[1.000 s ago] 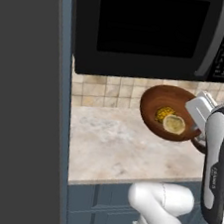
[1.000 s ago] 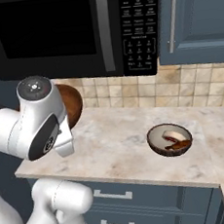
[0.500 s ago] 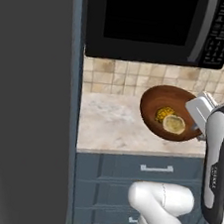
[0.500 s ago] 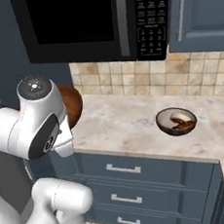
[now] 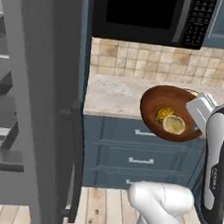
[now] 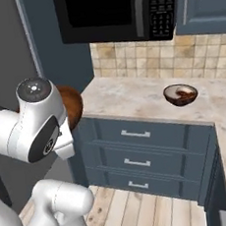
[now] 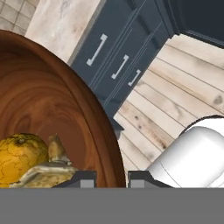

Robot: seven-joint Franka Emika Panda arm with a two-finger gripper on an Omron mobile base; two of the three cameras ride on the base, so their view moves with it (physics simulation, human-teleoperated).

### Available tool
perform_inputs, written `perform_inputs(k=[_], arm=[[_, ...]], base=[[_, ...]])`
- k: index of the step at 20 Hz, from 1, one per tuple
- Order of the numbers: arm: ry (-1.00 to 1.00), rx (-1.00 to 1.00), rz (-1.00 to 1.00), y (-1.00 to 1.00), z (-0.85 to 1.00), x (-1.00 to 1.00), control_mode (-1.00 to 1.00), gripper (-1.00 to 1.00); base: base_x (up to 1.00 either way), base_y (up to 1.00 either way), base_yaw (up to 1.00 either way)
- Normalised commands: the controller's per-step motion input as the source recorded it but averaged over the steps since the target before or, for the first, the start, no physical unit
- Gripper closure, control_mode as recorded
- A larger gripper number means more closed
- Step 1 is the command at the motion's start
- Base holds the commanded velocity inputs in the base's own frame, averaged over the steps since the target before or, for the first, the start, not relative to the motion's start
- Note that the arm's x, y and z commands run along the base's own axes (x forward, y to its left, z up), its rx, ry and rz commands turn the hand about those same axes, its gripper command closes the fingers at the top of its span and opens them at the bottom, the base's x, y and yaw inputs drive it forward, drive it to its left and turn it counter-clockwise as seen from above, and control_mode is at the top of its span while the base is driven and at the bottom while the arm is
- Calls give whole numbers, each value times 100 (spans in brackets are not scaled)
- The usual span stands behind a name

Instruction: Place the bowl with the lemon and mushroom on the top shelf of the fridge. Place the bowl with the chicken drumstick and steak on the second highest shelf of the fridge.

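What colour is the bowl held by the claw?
Reddish-brown, wood-grained bowl; clearest in the hand view.

Big reddish-brown wooden bowl is up in the air, tilted, off the counter. Lemon at 10 o'clock of mushroom, touching inside.

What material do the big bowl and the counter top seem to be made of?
The big bowl looks like polished reddish-brown wood: darker grain rings run around its inside. The counter top looks like pale beige stone, perhaps marble, with faint mottled veins and a smooth matte face.
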Motion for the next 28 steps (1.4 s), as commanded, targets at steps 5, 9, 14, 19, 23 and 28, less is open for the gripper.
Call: perform_inputs(k=[5, 9, 14, 19, 23, 28], arm=[[0, 0, 0, 0, 0, 0, 100, 100], [0, 0, 0, 0, 0, 0, 100, 100], [0, 0, 0, 0, 0, 0, 100, 100], [0, 0, 0, 0, 0, 0, 100, 100], [0, 0, 0, 0, 0, 0, 100, 100], [0, 0, 0, 0, 0, 0, 100, 100]], base=[[-100, -18, 26], [-100, -19, 37], [-100, -35, 43], [-100, -36, 44], [-79, 12, 67], [3, 67, 59]])
